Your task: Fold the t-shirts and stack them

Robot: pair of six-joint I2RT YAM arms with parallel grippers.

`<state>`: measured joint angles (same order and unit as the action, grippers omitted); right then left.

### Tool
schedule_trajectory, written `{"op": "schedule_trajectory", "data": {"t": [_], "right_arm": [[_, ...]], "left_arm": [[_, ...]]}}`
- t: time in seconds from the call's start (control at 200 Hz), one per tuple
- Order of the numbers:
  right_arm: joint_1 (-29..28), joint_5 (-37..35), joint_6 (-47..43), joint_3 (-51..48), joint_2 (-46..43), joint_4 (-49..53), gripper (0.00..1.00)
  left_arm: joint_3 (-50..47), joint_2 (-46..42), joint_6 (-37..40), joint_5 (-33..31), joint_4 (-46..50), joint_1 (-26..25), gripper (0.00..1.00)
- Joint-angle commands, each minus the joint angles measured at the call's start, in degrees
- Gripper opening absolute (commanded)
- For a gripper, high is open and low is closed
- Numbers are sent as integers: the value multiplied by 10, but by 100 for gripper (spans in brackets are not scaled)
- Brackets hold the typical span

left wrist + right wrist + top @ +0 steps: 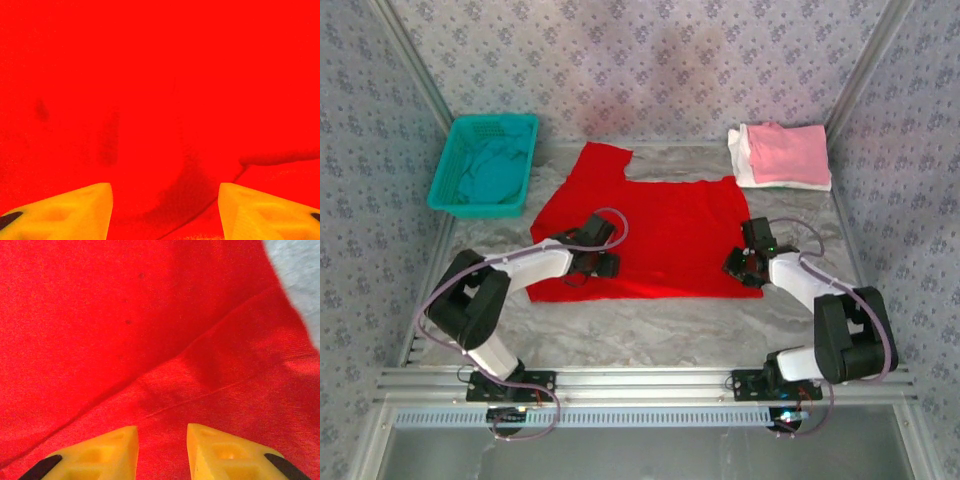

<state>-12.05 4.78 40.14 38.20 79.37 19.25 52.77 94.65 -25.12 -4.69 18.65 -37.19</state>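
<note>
- Two sets of jaws sit low over the red t-shirt (660,225), one near each end of its 6 o'clock edge.
- Left jaws: the left wrist view shows them wide apart with only flat, lightly creased red cloth between and beyond the tips. Nothing is pinched.
- Right jaws: the right wrist view shows them a little apart, a narrow gap with red cloth lying under it. I see nothing clamped. A seam or folded edge runs diagonally just ahead of the tips, and bare surface (300,270) shows at 1 o'clock.
- Left arm (535,265) reaches onto the shirt's 8 o'clock part. Right arm (800,280) reaches to its 4 o'clock corner.
- The red t-shirt is spread at the middle of the surface, one sleeve sticking out toward 11 o'clock.
- Pink t-shirt (790,155) lies folded on top of the white t-shirt (741,150) at 1 o'clock.
- Teal t-shirt (490,175) is bunched inside the basket (442,172) at 10 o'clock.
- Step in hand, as I judge it: folding the red shirt, third of four, with both jaws placed to take the near edge.
- Next move likely calls for both jaws to close on that edge together, catch every layer there, and carry it evenly toward 12 o'clock so the fold lands square.
</note>
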Motion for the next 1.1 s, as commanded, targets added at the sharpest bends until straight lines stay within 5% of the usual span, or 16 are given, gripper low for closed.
{"op": "schedule_trajectory", "data": {"t": [0.0,0.65,1.094], "right_arm": [[-3,0,19,14,19,-28,35],[42,-10,56,12,86,-148,37],[43,3,28,32,32,-142,38]], "left_arm": [[-12,13,-6,-6,-32,-1,57],[-43,49,-2,-50,-66,-5,58],[-56,-45,3,-100,-50,-4,59]]}}
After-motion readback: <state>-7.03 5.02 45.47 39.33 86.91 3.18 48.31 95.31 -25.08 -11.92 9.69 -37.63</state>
